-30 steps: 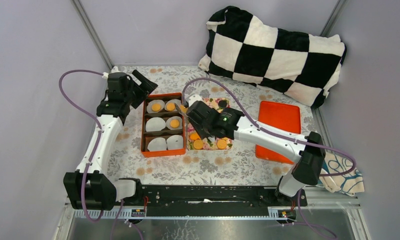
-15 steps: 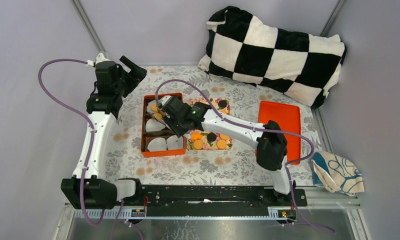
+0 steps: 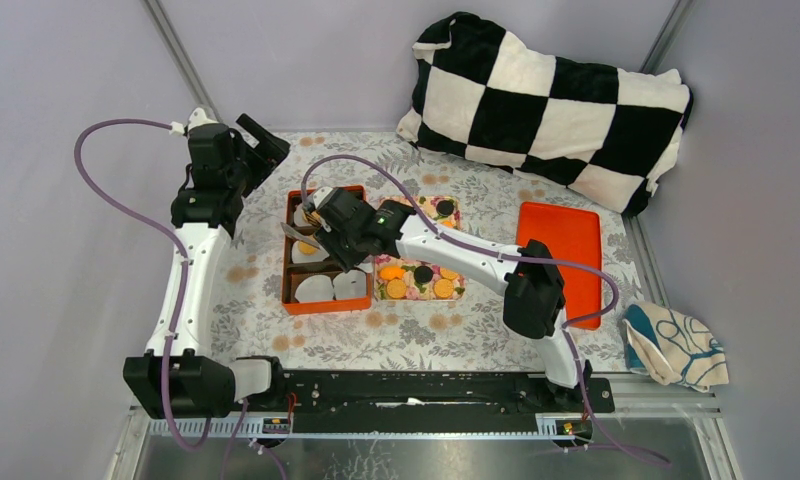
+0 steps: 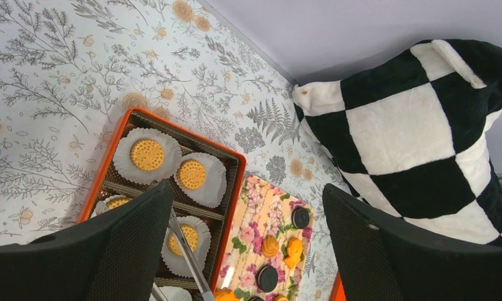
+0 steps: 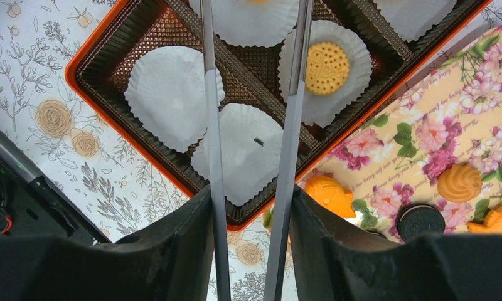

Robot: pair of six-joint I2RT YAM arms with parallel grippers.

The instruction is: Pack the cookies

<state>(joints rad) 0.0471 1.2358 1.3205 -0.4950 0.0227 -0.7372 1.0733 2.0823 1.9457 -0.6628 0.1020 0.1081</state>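
My right gripper [image 5: 251, 202] is shut on metal tongs [image 5: 292, 125] and hangs over the orange box [image 3: 284, 272]. The tongs' tips [image 3: 294, 232] reach the middle-left paper cup, where an orange cookie [image 4: 117, 202] lies; whether the tips hold it is hidden. Three more tan cookies [image 4: 147, 154] lie in other cups. Two near cups [image 5: 173, 94] are empty. Orange and black cookies [image 3: 397, 288] lie on the floral tray [image 4: 270, 200]. My left gripper [image 4: 248, 207] is open and empty, raised behind the box's far left corner [image 3: 266, 145].
A black-and-white checked pillow [image 3: 551, 100] lies at the back right. A flat orange lid [image 3: 561, 240] sits right of the floral tray. A patterned cloth [image 3: 676, 345] lies at the right edge. Grey walls enclose the flowered tablecloth.
My right arm swung left from the floral tray to over the orange box. An orange cookie now shows in the middle-left cup. My left arm drew back and away from the box.
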